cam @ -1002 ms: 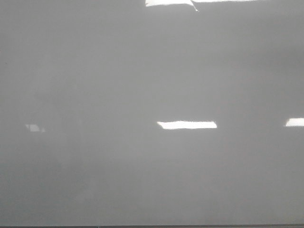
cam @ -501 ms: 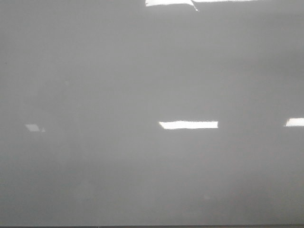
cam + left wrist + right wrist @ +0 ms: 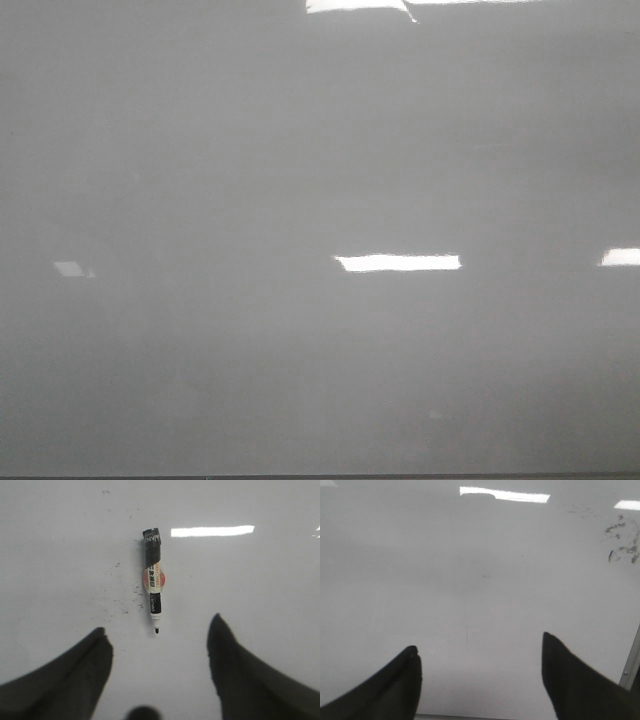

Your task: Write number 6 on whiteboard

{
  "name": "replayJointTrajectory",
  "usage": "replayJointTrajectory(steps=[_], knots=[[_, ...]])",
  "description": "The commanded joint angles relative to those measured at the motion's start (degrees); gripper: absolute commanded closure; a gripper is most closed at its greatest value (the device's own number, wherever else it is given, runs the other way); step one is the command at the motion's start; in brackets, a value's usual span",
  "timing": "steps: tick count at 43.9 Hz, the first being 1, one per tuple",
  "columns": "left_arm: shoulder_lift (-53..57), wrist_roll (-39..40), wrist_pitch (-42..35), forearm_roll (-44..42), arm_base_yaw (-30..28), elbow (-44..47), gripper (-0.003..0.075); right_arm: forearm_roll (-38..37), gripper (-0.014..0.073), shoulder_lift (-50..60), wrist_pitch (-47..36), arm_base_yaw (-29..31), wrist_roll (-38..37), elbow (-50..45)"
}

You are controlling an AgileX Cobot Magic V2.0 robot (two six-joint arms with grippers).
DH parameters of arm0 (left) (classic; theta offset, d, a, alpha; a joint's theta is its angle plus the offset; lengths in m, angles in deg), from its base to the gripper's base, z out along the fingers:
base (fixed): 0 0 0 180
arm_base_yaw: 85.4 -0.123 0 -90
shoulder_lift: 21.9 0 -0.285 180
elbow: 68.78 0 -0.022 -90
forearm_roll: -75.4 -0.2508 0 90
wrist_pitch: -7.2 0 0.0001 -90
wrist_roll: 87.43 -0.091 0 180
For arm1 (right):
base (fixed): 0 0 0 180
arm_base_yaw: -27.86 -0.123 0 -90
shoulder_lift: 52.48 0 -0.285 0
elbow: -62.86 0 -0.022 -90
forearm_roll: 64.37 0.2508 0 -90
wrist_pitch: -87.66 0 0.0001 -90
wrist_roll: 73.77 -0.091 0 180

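The whiteboard (image 3: pixel 300 180) fills the front view, glossy grey with bright glare bars; no gripper shows there. No number 6 shows in any view. In the left wrist view a black-and-white marker (image 3: pixel 154 580) with an orange label lies flat on the whiteboard (image 3: pixel 60 555), its uncapped tip pointing toward my left gripper (image 3: pixel 159 637). The left gripper is open and empty, its fingers apart on either side just short of the tip. My right gripper (image 3: pixel 480 652) is open and empty above bare board (image 3: pixel 470 565).
Faint smudges of old ink lie beside the marker (image 3: pixel 117 587) and at the far corner of the right wrist view (image 3: pixel 622 542). The board's metal edge (image 3: pixel 631 655) runs close by the right gripper. Its near edge (image 3: pixel 320 477) shows in the front view.
The glare bars in the front view have shifted very slightly; nothing else has visibly changed.
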Motion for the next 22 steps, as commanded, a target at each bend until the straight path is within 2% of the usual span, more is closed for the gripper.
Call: replayJointTrajectory(steps=[1,10,22], knots=[[-2.3,0.3,-4.5,-0.3,0.4,-1.8,0.0119,0.1,-0.0007,-0.3,-3.4,-0.1,0.5,1.9],[-12.5,0.3,-0.1,-1.0,0.4,-5.6,0.0122,0.1,-0.0007,-0.3,-3.8,-0.1,0.5,1.9],[-27.4,0.3,-2.6,-0.5,0.4,-9.5,0.0122,0.1,-0.0007,-0.3,-3.8,-0.1,0.5,1.9]])
